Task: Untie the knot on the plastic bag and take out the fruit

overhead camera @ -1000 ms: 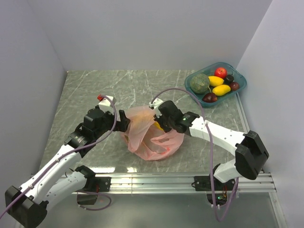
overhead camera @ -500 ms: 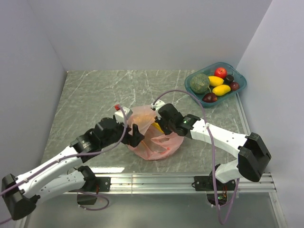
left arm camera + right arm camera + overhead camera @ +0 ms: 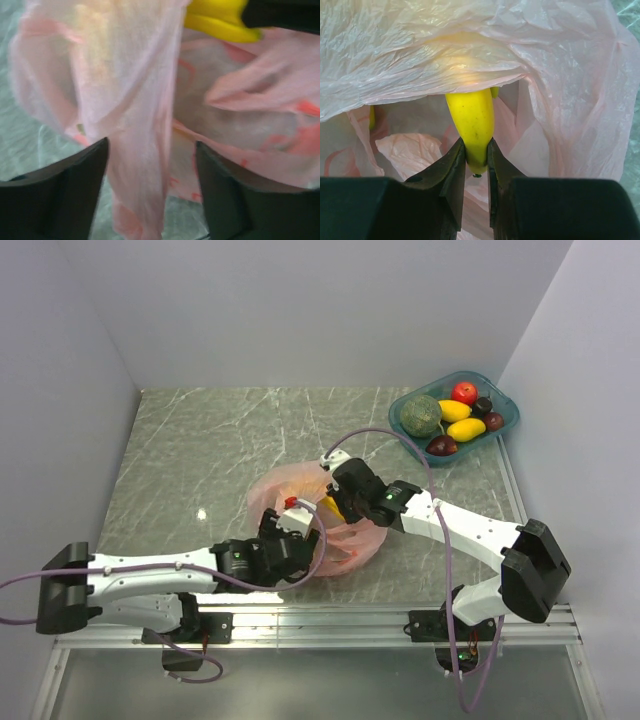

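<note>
The pink plastic bag (image 3: 345, 540) lies mid-table with its mouth open; no tied knot shows. My right gripper (image 3: 334, 505) reaches into the bag and is shut on the tip of a yellow banana (image 3: 471, 117), its fingers (image 3: 451, 170) pinching both sides. The banana also shows at the top of the left wrist view (image 3: 220, 20). My left gripper (image 3: 312, 540) is at the bag's near side, open, with a hanging fold of the bag (image 3: 142, 150) between its spread fingers (image 3: 60, 185) without being pinched. Other fruit inside the bag is hidden.
A teal tray (image 3: 506, 426) at the back right holds a dull-green melon (image 3: 421, 415), a red apple (image 3: 464, 392), yellow ovals and dark fruits. Walls stand close at left, back and right. The arm bases' rail runs along the near edge.
My left arm has swung from the bag's left side down to its near side, low over the table. My right gripper has stayed on the banana, shifting slightly.
</note>
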Available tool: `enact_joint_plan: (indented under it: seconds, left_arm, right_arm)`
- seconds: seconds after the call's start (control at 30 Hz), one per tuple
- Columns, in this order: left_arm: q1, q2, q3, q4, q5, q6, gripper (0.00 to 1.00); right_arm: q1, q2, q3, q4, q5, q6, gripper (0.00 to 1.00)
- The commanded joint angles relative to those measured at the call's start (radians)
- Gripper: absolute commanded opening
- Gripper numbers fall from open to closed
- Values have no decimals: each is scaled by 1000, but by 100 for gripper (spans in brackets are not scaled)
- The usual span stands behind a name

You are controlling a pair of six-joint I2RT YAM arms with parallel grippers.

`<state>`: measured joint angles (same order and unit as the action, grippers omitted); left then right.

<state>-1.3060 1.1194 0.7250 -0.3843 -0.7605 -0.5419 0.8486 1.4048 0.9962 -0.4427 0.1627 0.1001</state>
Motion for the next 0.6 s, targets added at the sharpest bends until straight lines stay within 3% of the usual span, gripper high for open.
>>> enact_joint_plan:
  seconds: [0.0,0.03,0.1,0.13,0.17,0.37,0.57]
  left_arm:
    - [-13,45,80,-108,-249,-137,71]
    - [-13,49,88,-119,-267,-153,52]
    - [-13,51,88,-131,-301,-173,33]
    - [-12,46,88,-131,-306,-179,11]
    - [-9,43,86,-125,-304,-178,2]
    - [97,-33,60,-32,-202,-98,1]
    - [284,-81,36,21,2,-10,1]
  right_arm:
    - [6,-43,-4,33,-2,23,0]
    - [6,-47,-11,35,0,21,0]
    - [7,-61,-21,39,1,16,0]
    - [7,-67,-31,39,1,15,0]
    - [7,-70,-36,42,1,9,0]
    - [7,-135,-123,90,-25,-36,0]
    - [6,-285,-232,197,-159,-65,0]
